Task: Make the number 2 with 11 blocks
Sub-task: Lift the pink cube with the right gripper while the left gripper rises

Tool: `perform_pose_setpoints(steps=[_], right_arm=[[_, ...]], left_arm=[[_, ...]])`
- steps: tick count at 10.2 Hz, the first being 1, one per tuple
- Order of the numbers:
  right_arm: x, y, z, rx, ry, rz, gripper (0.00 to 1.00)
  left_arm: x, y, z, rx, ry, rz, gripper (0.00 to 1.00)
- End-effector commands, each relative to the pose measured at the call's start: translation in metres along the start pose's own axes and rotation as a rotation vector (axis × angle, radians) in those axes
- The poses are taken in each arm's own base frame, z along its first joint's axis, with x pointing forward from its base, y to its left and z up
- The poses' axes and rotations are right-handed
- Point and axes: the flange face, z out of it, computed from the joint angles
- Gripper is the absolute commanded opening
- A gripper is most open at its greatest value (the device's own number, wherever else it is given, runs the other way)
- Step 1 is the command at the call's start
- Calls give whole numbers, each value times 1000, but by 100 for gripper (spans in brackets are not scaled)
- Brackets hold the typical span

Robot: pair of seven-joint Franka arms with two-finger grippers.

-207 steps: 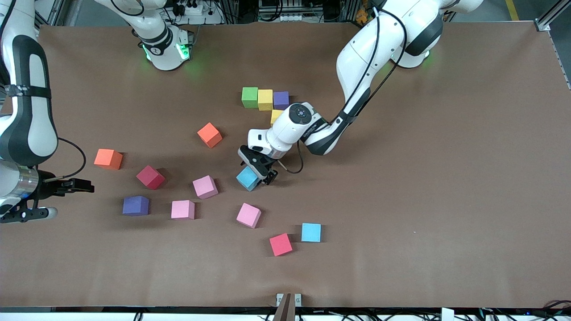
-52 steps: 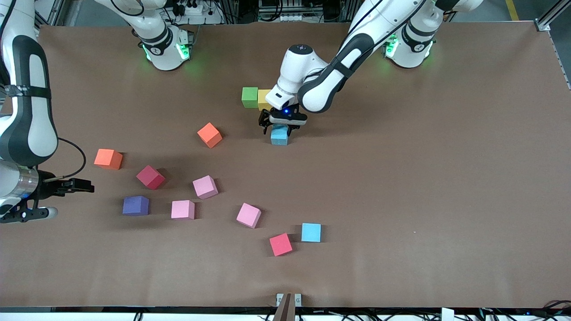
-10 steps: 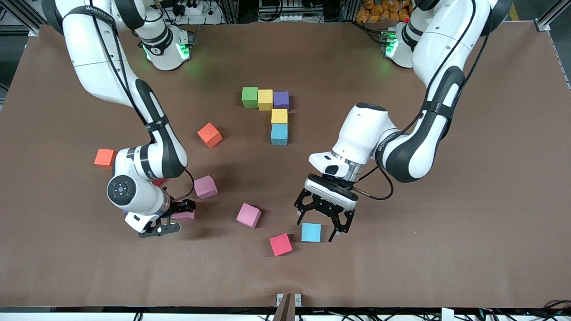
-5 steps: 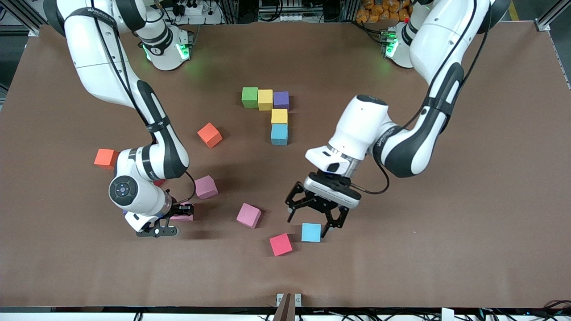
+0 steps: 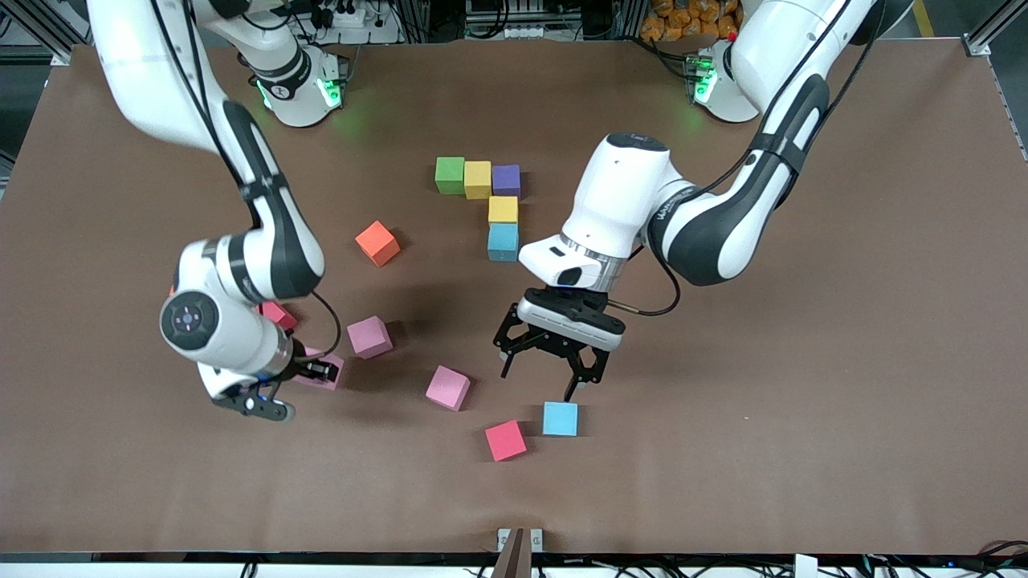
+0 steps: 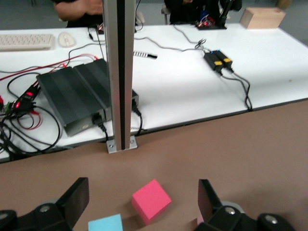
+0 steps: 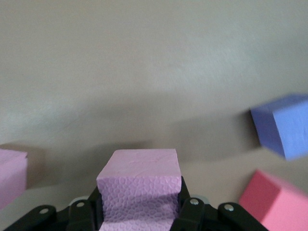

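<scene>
Front view: we see 5 blocks already set as the start of the number 2 point(image 5: 488, 205): green, yellow and purple in a row, then a yellow and a light blue one stepping toward the camera under the purple. The right gripper point(image 5: 277, 385), near the right arm's end of the table, is clamped on a pink block point(image 5: 324, 371); we cannot tell here whether the block has left the table. The left gripper point(image 5: 540, 369) hangs with its jaws spread wide and empty above the table, just by a loose light blue block point(image 5: 560, 418) with a red block point(image 5: 505, 440) touching or almost touching its side. Left wrist view: we see both fingers point(image 6: 72, 202) parted, nothing between them, the red block and a corner of the light blue block below. Right wrist view: the pink block sits squarely between the pads, gripped on 2 opposite faces, with a purple block point(image 7: 284, 124) and a red one off to the side. Our judgement: the step in hand is carrying pink to the figure. To do it well, we would lift straight up to clear the neighbours, keep the faces square to the row, and set it flush beside the light blue block of the figure without nudging it.
</scene>
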Motion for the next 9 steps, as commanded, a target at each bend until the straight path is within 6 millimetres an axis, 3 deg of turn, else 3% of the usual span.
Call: perform_pose_setpoints(steps=[1,3,5,6,9], right_arm=[[-73,-6,-18,-24,-31,231,0],[-115,-27,-15,-47,-45,384,0],[-139,-48,-11,-69,-53,505,0],[-147,-50,-6,-83,-56,587,0],[-171,-32,-5,-101,-62,757,0]], left_arm=[[-15,-1,-11,80,-92,10,100],[-29,-11,-14,123,-171,51,100],[-45,-6,-42,194,-340,86,100],[-46,0,-57,217,-436,58,100],[-23,-45,-93,210,-584,40,100]])
